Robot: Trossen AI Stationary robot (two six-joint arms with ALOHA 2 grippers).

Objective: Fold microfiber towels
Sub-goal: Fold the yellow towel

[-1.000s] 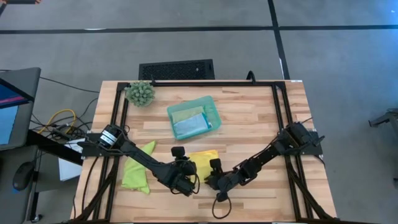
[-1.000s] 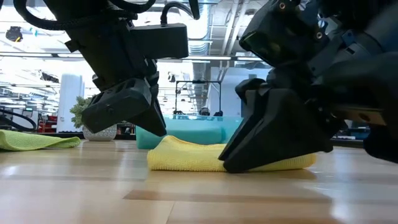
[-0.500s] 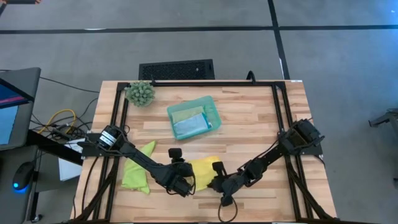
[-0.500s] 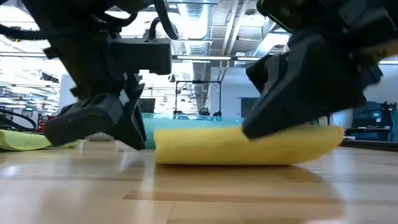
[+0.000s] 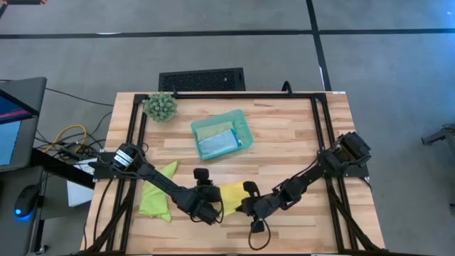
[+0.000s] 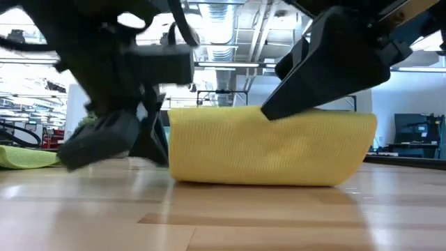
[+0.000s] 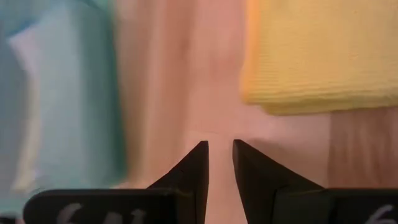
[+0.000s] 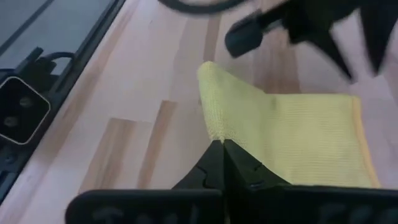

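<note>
A yellow microfiber towel (image 5: pixel 232 192) lies near the table's front middle, and its raised side stands like a wall in the low view (image 6: pixel 272 146). My right gripper (image 8: pixel 222 144) is shut on it at the towel's near right (image 5: pixel 246 207). My left gripper (image 7: pixel 221 146) hovers low over bare wood just left of the towel (image 5: pixel 210 211), narrowly open with nothing between its fingers. A lime green towel (image 5: pixel 158 190) lies flat at the left. A pale sage towel (image 5: pixel 211 128) and a light blue towel (image 5: pixel 217 144) lie in the teal tray (image 5: pixel 244 128). My right gripper pinches the yellow towel's near edge (image 8: pixel 214 132) between its two fingers, close to a corner; how many layers, I cannot tell. The fingers slant down from the table's near right. The held edge (image 6: pixel 279 110) is lifted, and the towel's lower part (image 6: pixel 251 180) rests on the table.
A spiky green plant ball (image 5: pixel 161 107) sits at the far left corner. The teal tray stands behind the towel at mid table. A black frame rail (image 5: pixel 316 121) runs along the table's sides and far edge. Bare wood (image 5: pixel 298 149) lies right of the tray.
My right gripper has shut on the yellow towel's near edge and risen, rolling a little. That edge has gone up from lying flat to standing tall, while the towel's far part has stayed on the table.
</note>
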